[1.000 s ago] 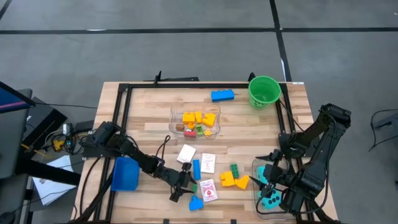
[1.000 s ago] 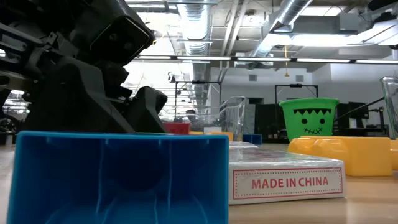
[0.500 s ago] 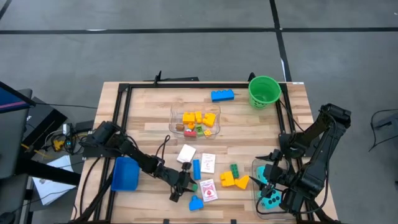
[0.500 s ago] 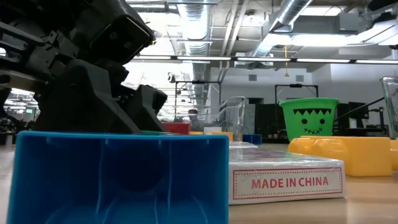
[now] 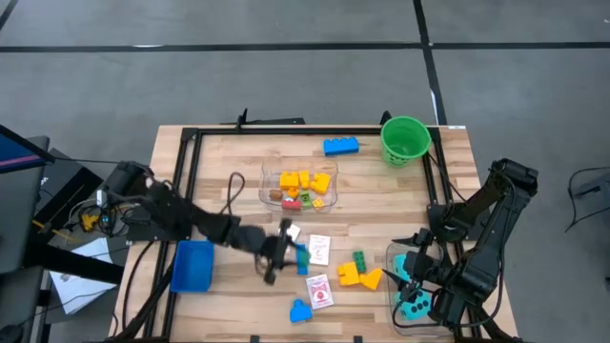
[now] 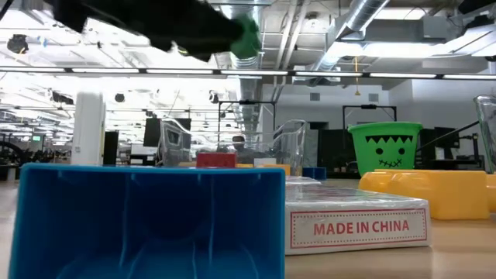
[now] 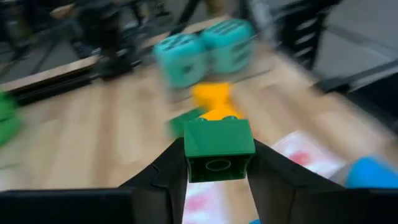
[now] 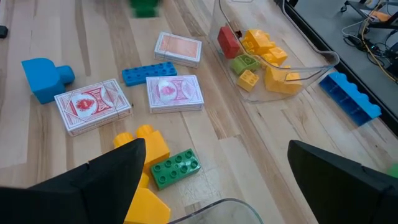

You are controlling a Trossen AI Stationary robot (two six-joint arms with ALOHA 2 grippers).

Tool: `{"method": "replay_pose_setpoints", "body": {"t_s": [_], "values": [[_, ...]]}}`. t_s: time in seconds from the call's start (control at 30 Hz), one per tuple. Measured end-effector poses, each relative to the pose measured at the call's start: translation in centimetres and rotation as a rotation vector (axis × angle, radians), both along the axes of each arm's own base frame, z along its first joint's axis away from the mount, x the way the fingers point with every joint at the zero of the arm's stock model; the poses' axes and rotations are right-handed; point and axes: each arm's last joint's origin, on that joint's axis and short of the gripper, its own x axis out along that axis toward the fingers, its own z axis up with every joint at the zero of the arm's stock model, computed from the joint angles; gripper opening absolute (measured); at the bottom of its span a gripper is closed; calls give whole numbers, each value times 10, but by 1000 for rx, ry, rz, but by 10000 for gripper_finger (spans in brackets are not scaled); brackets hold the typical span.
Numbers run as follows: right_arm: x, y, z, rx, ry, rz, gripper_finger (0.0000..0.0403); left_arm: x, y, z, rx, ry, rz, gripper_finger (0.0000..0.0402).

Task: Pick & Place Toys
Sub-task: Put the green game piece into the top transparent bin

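Left gripper (image 7: 217, 163): fingers pinching a green brick (image 7: 218, 149), carried clear above the worktop (image 5: 229, 181), likely bound for the clear tub (image 5: 268, 188) of sorted bricks

Right gripper (image 8: 217, 171): fingers spread wide, empty, waiting over the near right corner by the teal dice (image 5: 416, 303)

Toys: picture cards (image 8: 175, 92), a long blue brick (image 8: 150, 73) and yellow bricks (image 5: 358, 276) scattered mid-worktop, awaiting pickup

Change: a second ago the left arm crouched low by the blue block (image 5: 300, 311); now it has lifted and swung toward the centre, brick aloft
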Motion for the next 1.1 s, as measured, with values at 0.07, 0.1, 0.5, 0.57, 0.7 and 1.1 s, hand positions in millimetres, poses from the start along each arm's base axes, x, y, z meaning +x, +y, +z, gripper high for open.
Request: {"method": "replay_pose_setpoints", "body": {"t_s": [0.07,0.1,0.5,0.57,0.7,1.1], "values": [[0,0,0,0,0,0,384,3,22,3,43,12,60,130],[0,0,0,0,0,0,384,5,33,4,61,11,98,130],[0,-1,0,-8,3,-1,384,4,137,6,36,63,600,130],[0,-1,0,-8,3,-1,384,1,144,4,56,91,670,132],[0,-1,0,-8,3,-2,384,-8,147,1,55,173,786,133],[3,-3,0,-10,-2,-17,384,-26,151,-2,62,251,1025,133]]}}
